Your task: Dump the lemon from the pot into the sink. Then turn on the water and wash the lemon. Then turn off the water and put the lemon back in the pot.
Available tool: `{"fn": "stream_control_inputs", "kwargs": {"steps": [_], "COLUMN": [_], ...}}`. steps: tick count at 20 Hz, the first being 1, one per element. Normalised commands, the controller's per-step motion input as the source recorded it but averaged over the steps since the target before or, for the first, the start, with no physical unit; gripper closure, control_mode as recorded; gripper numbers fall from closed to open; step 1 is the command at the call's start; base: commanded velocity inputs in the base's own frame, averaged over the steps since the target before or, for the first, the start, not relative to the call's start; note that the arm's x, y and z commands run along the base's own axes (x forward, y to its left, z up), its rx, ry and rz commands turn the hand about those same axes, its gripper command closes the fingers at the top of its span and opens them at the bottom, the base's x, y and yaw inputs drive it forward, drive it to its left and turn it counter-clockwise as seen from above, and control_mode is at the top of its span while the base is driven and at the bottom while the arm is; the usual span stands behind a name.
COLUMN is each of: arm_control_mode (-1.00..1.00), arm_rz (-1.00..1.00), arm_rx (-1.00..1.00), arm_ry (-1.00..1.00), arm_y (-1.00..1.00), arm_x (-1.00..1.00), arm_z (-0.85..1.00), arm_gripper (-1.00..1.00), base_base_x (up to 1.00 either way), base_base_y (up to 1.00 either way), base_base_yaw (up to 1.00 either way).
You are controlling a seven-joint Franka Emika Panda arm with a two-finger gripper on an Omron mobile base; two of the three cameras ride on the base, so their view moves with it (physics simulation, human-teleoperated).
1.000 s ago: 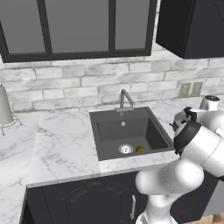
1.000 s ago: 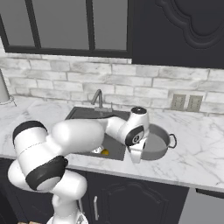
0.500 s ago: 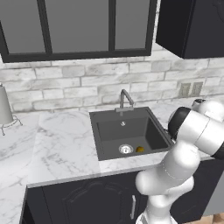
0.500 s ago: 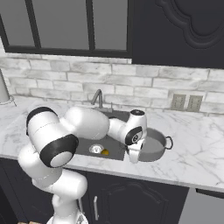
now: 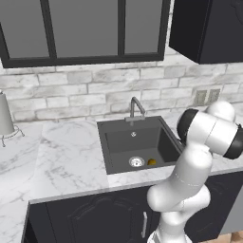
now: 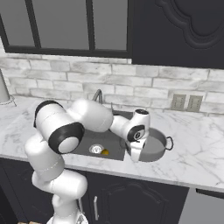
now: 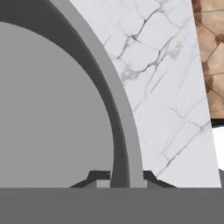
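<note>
The white arm reaches from the lower left across the sink [image 6: 116, 146], a dark basin set in the white marble tabletop [image 6: 192, 153]. The lemon [image 6: 105, 152] lies on the sink floor just beside the silver drain ring [image 6: 96, 149]. The end effector [image 6: 134, 156] points down at the near rim of the grey pot [image 6: 154, 148], which stands upright on the tabletop just right of the sink. The faucet [image 6: 98, 94] rises behind the basin
</note>
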Motion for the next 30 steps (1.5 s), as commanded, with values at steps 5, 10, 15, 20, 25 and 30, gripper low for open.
{"fn": "stream_control_inputs", "kwargs": {"steps": [5, 10, 15, 20, 25, 30], "arm_control_mode": [-1.0, -1.0, -1.0, -1.0, -1.0, -1.0], "arm_rz": [-0.02, -0.03, -0.03, -0.03, -0.04, -0.03], "arm_rx": [0.03, 0.07, 0.11, 0.09, 0.08, 0.07], "arm_ry": [0.02, -0.01, -0.08, -0.14, -0.15, -0.16], "arm_y": [0.0, 0.0, 0.0, 0.0, 0.0, 0.0], "arm_x": [0.01, 0.0, 0.0, 0.0, 0.0, -0.01], "arm_z": [-0.1, 0.0, 0.0, 0.0, 0.14, 0.34], "arm_gripper": [-1.0, -1.0, -1.0, -1.0, -1.0, -1.0], "base_base_x": [0.0, 0.0, 0.0, 0.0, 0.0, 0.0], "base_base_y": [0.0, 0.0, 0.0, 0.0, 0.0, 0.0], "base_base_yaw": [0.0, 0.0, 0.0, 0.0, 0.0, 0.0]}}
